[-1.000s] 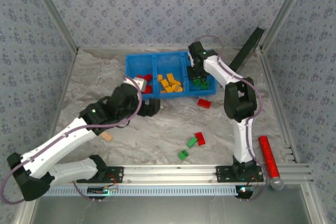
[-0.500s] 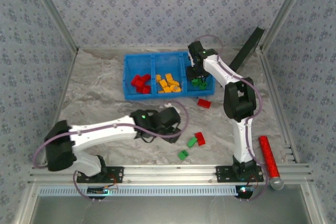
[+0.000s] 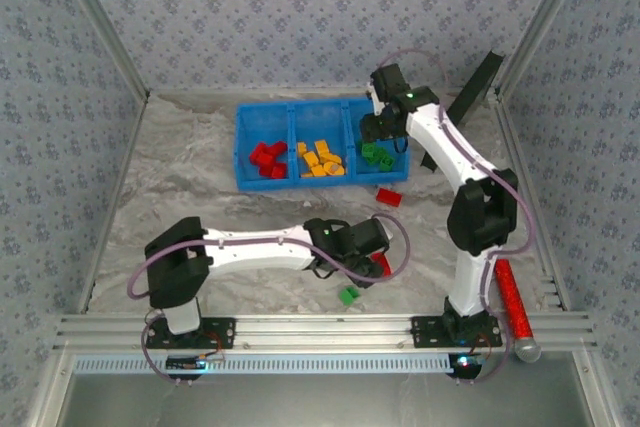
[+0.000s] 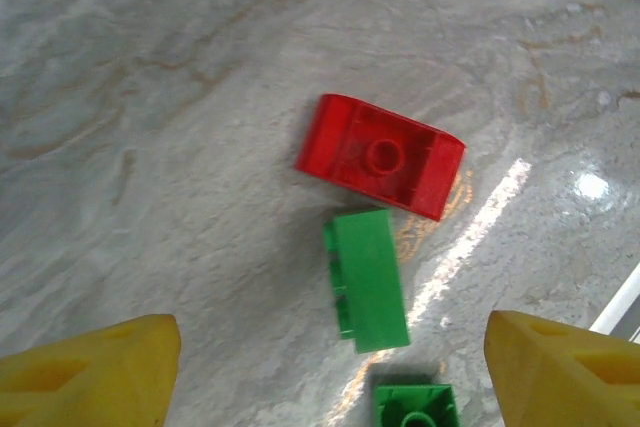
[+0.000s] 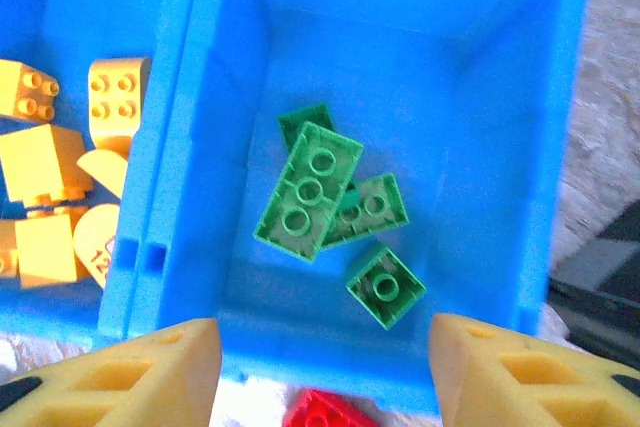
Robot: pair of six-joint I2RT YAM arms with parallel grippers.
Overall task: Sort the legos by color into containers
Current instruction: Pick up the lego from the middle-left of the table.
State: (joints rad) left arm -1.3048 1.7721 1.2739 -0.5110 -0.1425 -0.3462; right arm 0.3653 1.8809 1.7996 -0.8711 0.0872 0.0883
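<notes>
Listing first the grey marbled tabletop (image 3: 200, 207), spreading across the middle of the top view.

Listing second the containers (image 3: 243, 147), one blue bin in three open compartments, sitting at upper centre of the frame.

Listing third the left hand (image 4: 330, 372), hovering at lower centre of the top view, yellow fingers standing wide apart and gripping nothing.

Listing fourth the right hand (image 5: 325, 372), hanging over the bin's right compartment at upper right of centre, fingers parted about halfway and holding nothing.

Listing fifth the black slab (image 3: 475, 87), leaning in the upper right corner.

Listing sixth the red glittery cylinder (image 3: 510, 302), lying at lower right beside the frame rail.

Listing last the legos, grouping as follows:
- red legos (image 3: 265, 157), piling in the left compartment;
- orange-yellow legos (image 3: 320, 160), piling in the middle compartment;
- green legos (image 5: 310, 190), overlapping on the floor of the right compartment;
- loose red brick (image 3: 389, 197), lying on the tabletop just below the bin's right end;
- upturned red brick (image 4: 380, 155), lying at centre of the left wrist view, nearly touching a green brick (image 4: 368, 282) below it;
- second green brick (image 4: 415, 409), showing at the bottom edge, near the first.
</notes>
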